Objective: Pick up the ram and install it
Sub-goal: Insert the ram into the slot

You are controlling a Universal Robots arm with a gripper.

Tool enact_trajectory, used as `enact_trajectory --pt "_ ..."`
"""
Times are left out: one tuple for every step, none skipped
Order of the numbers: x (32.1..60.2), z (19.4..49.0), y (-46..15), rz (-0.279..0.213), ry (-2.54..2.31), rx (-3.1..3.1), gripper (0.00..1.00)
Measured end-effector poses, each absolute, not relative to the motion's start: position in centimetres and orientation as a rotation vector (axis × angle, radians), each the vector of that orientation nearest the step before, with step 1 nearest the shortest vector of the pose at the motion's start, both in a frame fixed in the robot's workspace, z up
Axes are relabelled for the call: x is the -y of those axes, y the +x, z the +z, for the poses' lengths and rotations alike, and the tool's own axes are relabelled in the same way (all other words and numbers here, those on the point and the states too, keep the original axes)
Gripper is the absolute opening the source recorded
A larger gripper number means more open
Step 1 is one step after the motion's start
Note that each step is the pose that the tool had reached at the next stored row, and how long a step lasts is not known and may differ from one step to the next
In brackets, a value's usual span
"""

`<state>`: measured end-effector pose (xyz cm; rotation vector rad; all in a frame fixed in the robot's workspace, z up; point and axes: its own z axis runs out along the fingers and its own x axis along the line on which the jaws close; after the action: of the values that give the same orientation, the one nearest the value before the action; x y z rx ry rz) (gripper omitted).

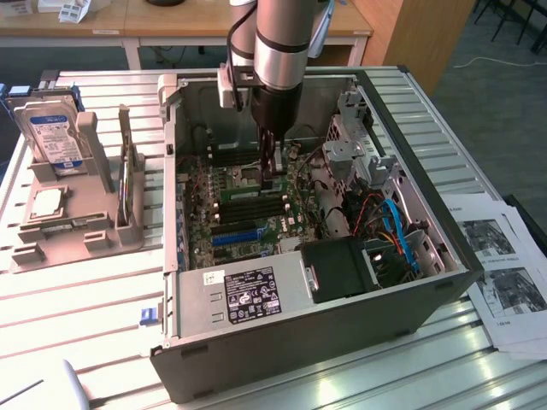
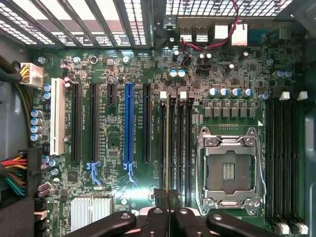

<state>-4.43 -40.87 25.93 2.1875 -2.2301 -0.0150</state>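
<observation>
Grey open PC case (image 1: 282,342) x1, on slatted tabletop (image 1: 85,290). Black two-finger hand (image 2: 167,194) x1, closed on near end of thin green ram stick (image 2: 171,148) x1, which stands edge-on among 4 black slots (image 2: 188,148), beside silver CPU socket (image 2: 228,170) x1. Blue slot (image 2: 129,123) x1.

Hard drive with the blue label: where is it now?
The hard drive stands in the grey holder at the exterior view's left, outside the open computer case.
</observation>
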Motion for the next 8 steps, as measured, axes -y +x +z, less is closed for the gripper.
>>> enact_trajectory --pt "40.87 25.81 -4.43 -0.015 2.187 2.23 0.11" --pt "40.87 25.67 -4.43 -0.015 2.188 2.23 0.11" --pt "40.87 25.55 -4.43 -0.015 2.188 2.23 0.11" --pt "40.87 25.43 -4.43 -0.015 2.188 2.23 0.11" --pt "40.87 25.32 -4.43 -0.015 2.188 2.23 0.11" --pt "40.87 25.2 -4.43 -0.015 2.188 2.23 0.11" --pt "40.87 25.12 -4.43 -0.015 2.188 2.23 0.11" --pt "40.87 25.11 -4.44 -0.014 2.188 2.23 0.11"
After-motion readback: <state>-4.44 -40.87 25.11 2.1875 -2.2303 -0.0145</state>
